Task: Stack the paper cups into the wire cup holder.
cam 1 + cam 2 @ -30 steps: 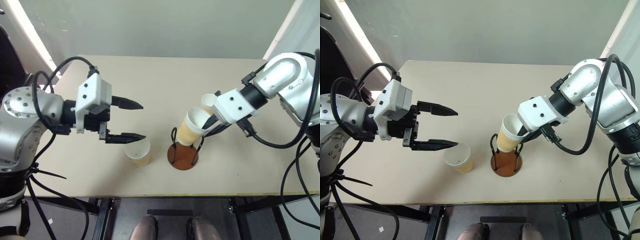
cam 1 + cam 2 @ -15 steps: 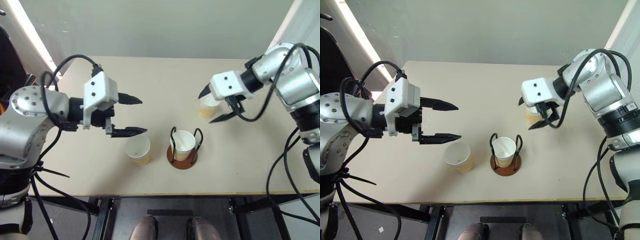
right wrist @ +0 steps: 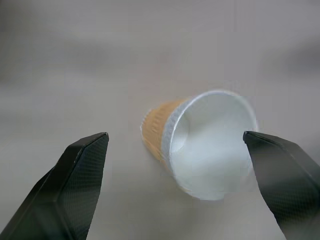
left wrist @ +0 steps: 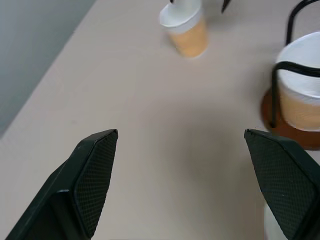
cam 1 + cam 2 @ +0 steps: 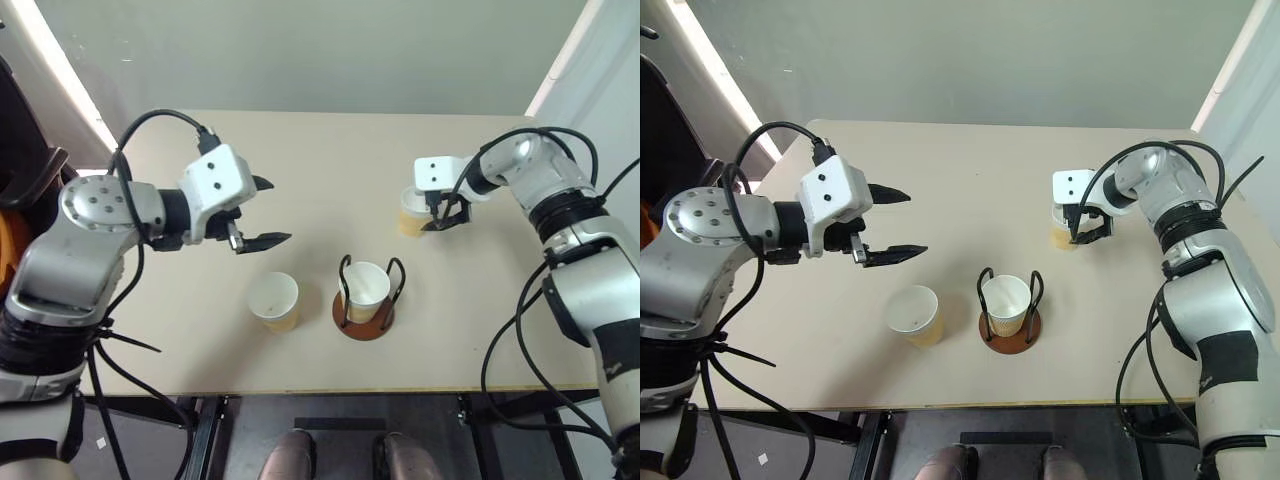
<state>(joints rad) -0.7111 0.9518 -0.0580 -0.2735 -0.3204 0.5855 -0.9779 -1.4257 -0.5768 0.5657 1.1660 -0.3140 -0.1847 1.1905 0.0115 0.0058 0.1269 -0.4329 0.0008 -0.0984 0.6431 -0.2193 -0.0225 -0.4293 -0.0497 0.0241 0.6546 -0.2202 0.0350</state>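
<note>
One paper cup [image 5: 367, 287] stands upright inside the wire cup holder [image 5: 363, 322], between its black loops. A second cup [image 5: 275, 301] stands loose on the table just left of the holder. The third cup [image 5: 408, 214] stands further back on the right. My right gripper [image 5: 440, 214] hangs over it, pointing down, open. In the right wrist view this cup [image 3: 205, 142] lies between the two fingers [image 3: 82, 185], touching neither. My left gripper [image 5: 278, 210] is open and empty above the table, behind the loose cup. The left wrist view shows the far cup [image 4: 185, 30] and the holder [image 4: 302, 95].
The tan table [image 5: 320, 150] ends at its front edge close below the holder and at a back edge against a grey wall. Bare tabletop lies between the two arms.
The right gripper released its cup into the holder, opened, and swung back and right to hang over the far cup. The left gripper edged back and turned slightly.
</note>
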